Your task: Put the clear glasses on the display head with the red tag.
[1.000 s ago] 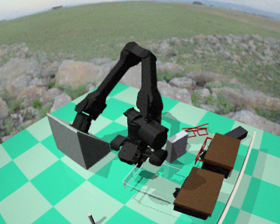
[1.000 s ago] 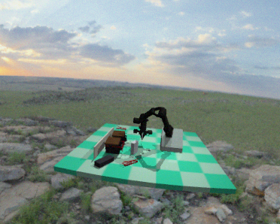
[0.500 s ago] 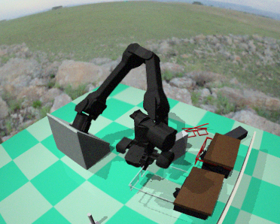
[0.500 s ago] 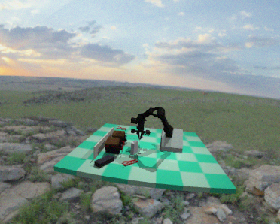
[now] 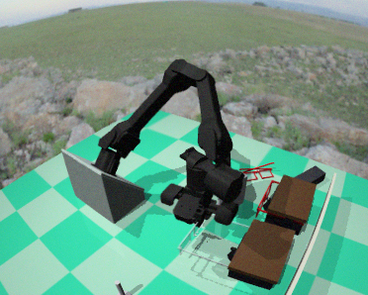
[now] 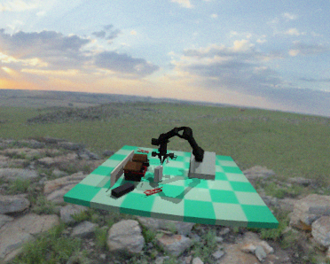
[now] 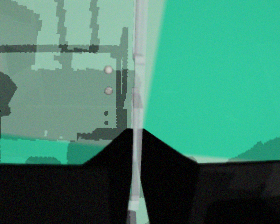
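Clear glasses (image 5: 206, 254) (image 7: 138, 107) hang pinched in the nearly closed claw (image 5: 200, 224) (image 6: 162, 163) (image 7: 134, 135), above the checkered counter (image 5: 94, 252) (image 6: 220, 213), low center of the top frame, left of the lower brown-topped head (image 5: 262, 249).

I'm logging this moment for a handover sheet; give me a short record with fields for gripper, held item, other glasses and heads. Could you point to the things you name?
gripper (image 5: 199, 224) (image 6: 162, 162) (image 7: 134, 135): shut on the clear glasses
clear glasses (image 5: 209, 255) (image 7: 139, 30): held above the checkered table (image 5: 89, 249) (image 6: 255, 213)
red glasses on a head: one pair (image 5: 260, 204)
loose red glasses: beside the heads
brown-topped heads: two (image 5: 262, 249) (image 5: 294, 195)
red tag: cannot tell
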You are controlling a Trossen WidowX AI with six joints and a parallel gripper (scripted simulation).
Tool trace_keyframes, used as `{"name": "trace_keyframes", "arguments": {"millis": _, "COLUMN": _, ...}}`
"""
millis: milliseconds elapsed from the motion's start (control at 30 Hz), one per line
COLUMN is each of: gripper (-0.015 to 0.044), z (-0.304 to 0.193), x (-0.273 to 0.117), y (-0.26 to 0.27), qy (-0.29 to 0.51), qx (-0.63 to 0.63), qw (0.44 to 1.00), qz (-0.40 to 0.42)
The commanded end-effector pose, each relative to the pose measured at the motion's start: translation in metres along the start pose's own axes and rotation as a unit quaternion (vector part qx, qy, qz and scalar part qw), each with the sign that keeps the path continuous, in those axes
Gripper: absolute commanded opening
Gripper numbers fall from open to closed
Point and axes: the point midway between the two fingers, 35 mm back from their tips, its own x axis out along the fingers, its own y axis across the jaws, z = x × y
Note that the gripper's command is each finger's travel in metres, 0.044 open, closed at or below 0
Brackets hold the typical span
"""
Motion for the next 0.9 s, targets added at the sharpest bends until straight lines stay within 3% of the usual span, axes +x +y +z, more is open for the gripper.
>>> {"name": "trace_keyframes", "arguments": {"millis": 0, "gripper": 0.0, "z": -0.001, "x": -0.001, "y": 0.008, "qy": 0.002, "qx": 0.001, "qw": 1.0, "qz": 0.002}}
{"name": "trace_keyframes", "arguments": {"millis": 867, "gripper": 0.0, "z": -0.001, "x": -0.001, "y": 0.046, "qy": 0.002, "qx": 0.0, "qw": 1.0, "qz": 0.003}}
